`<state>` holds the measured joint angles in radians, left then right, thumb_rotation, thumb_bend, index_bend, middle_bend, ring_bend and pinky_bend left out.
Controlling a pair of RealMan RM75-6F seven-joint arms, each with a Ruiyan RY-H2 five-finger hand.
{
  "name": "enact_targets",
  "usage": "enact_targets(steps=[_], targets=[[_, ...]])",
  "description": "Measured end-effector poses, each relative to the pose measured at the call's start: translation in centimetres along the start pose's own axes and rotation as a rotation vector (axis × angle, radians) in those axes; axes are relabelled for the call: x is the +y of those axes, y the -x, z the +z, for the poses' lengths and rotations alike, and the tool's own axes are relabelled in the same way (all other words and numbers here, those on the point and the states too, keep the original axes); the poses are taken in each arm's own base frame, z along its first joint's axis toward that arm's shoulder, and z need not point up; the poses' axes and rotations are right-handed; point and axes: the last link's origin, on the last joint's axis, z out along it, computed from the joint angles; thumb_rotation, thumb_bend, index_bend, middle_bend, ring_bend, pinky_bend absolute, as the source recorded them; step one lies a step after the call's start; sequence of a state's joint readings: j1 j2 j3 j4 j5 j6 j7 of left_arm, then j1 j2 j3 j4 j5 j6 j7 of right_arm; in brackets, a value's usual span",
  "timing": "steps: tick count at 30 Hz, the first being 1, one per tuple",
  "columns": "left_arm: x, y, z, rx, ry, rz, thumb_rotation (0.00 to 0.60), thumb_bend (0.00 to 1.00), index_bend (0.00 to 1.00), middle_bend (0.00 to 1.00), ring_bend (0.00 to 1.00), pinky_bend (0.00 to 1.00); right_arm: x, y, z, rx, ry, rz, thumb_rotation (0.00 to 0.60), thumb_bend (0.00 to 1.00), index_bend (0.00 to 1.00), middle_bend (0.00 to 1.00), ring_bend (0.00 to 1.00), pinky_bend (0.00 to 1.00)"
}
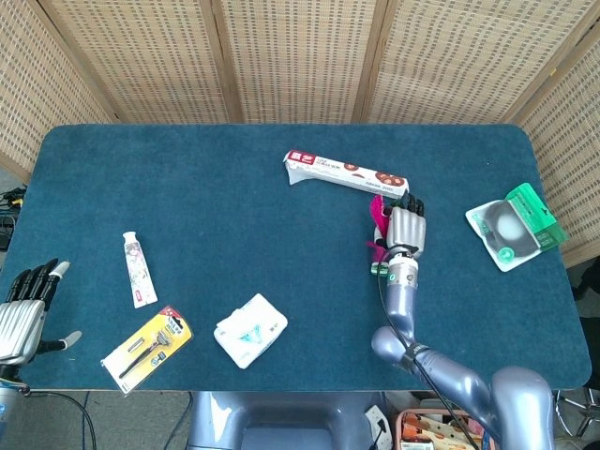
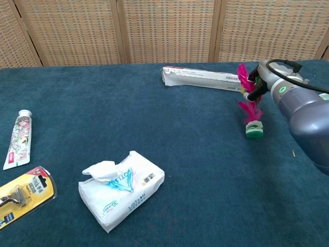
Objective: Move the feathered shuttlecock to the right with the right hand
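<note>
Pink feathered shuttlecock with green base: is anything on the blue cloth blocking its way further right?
Nothing visible does. The pink feathered shuttlecock is held by the right hand; bare cloth lies rightward until the green-and-white packet near the table's right edge.

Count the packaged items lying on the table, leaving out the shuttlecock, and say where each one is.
5: long box far centre; green-carded pack at the right edge; toothpaste tube left; razor pack near left; tissue pack near centre. The right hand may hide something small.

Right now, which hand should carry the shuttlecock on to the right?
The right hand: it is already at the shuttlecock, touching its pink feathers. The left hand sits open at the table's far left edge.
</note>
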<state>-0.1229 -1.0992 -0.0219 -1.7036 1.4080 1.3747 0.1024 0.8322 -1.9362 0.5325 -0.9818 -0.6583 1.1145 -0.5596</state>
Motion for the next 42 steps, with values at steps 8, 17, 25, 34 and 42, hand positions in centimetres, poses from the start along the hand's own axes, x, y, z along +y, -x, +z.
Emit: enact_targets(steps=[8, 17, 25, 34, 42], targets=[[0.2, -0.1, -0.2, 0.005, 0.011, -0.002, 0.600, 0.00, 0.00, 0.00, 0.00, 0.00, -0.2, -1.9, -0.7, 0.045, -0.024, 0.026, 0.600, 0.43, 0.55, 0.27, 0.00, 0.00], [0.6, -0.3, -0.6, 0.008, 0.031, -0.003, 0.600, 0.00, 0.00, 0.00, 0.00, 0.00, 0.9, -3.8, -2.4, 0.105, -0.042, 0.080, 0.600, 0.43, 0.58, 0.29, 0.02, 0.00], [1.0, -0.5, -0.9, 0.020, 0.048, -0.006, 0.600, 0.00, 0.00, 0.00, 0.00, 0.00, 1.7, -5.7, -3.5, 0.164, -0.053, 0.114, 0.600, 0.43, 0.58, 0.30, 0.02, 0.00], [1.3, -0.8, -1.4, 0.026, 0.070, -0.015, 0.600, 0.00, 0.00, 0.00, 0.00, 0.00, 3.5, -6.1, -4.7, 0.154, -0.027, 0.106, 0.600, 0.43, 0.58, 0.30, 0.02, 0.00], [1.5, -0.9, -1.6, 0.032, 0.078, -0.016, 0.600, 0.00, 0.00, 0.00, 0.00, 0.00, 4.3, -6.2, -5.0, 0.146, -0.011, 0.112, 0.600, 0.43, 0.58, 0.30, 0.02, 0.00]])
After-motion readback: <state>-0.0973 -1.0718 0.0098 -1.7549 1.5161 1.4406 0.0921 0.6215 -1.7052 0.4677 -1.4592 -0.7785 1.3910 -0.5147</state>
